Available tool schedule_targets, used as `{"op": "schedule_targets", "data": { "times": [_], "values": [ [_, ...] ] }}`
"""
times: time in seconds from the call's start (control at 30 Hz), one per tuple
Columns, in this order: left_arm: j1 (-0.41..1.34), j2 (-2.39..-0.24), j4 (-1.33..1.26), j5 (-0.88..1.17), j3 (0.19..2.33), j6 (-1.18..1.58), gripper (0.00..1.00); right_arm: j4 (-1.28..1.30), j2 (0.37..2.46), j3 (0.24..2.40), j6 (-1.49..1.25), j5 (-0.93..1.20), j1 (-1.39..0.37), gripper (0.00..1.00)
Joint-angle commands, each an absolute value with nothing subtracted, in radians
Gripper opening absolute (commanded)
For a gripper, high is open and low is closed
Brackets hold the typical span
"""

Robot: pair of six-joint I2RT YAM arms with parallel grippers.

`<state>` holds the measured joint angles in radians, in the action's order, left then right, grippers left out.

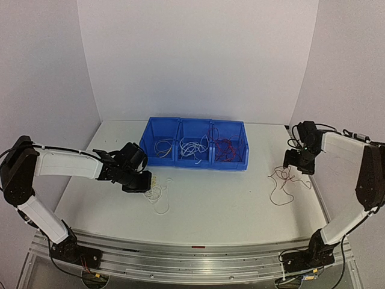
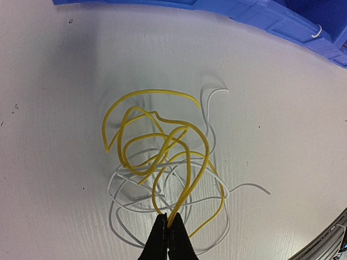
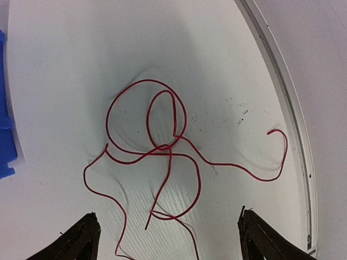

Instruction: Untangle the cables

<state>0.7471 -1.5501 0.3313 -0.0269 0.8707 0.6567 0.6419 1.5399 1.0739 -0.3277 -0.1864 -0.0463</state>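
My left gripper (image 2: pixel 168 230) is clenched on the yellow cable (image 2: pixel 157 91), whose loops spread straight ahead of it, laced over the white cables (image 2: pixel 110 211). My right gripper (image 3: pixel 168 238) hangs released, with the red cable (image 3: pixel 165 147) lying just ahead, between its jaws.

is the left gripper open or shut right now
Shut. The left gripper has its tips pressed together, pinching the yellow cable.

Lab test cell: white backdrop walls (image 1: pixel 198 60), aluminium mounting rail (image 1: pixel 198 259), blue bin (image 1: pixel 228 165).
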Motion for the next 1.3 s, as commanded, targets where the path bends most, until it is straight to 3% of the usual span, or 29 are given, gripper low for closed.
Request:
{"op": "schedule_targets", "data": {
  "times": [0.0,0.33,0.5,0.67,0.73,0.8,0.97,1.27],
  "values": [
    [0.75,-1.554,0.314,-0.035,0.897,0.67,0.0,0.643,1.516,1.022,-0.346,-0.085,-0.045,0.86],
    [0.75,-1.565,0.319,-0.034,0.91,0.659,0.0,0.605,1.743,1.131,-0.336,-0.068,-0.045,0.89],
    [0.75,-1.549,0.323,-0.04,0.897,0.661,0.0,0.599,1.856,1.202,-0.315,-0.186,-0.044,0.89],
    [0.75,-1.523,0.326,-0.049,0.879,0.666,0.0,0.574,1.924,1.255,-0.31,-0.227,-0.045,0.84],
    [0.75,-1.516,0.331,-0.054,0.878,0.666,0.0,0.563,1.953,1.283,-0.31,-0.218,-0.045,0.78],
    [0.75,-1.512,0.336,-0.058,0.883,0.666,0.0,0.563,1.988,1.318,-0.308,-0.202,-0.045,0.66],
    [0.75,-1.501,0.349,-0.068,0.887,0.665,0.0,0.563,1.967,1.318,-0.317,-0.136,-0.045,0.0],
    [0.75,-1.458,0.34,-0.086,0.858,0.677,0.0,0.575,1.632,1.292,-0.319,0.094,-0.061,0.0]
  ]
}}
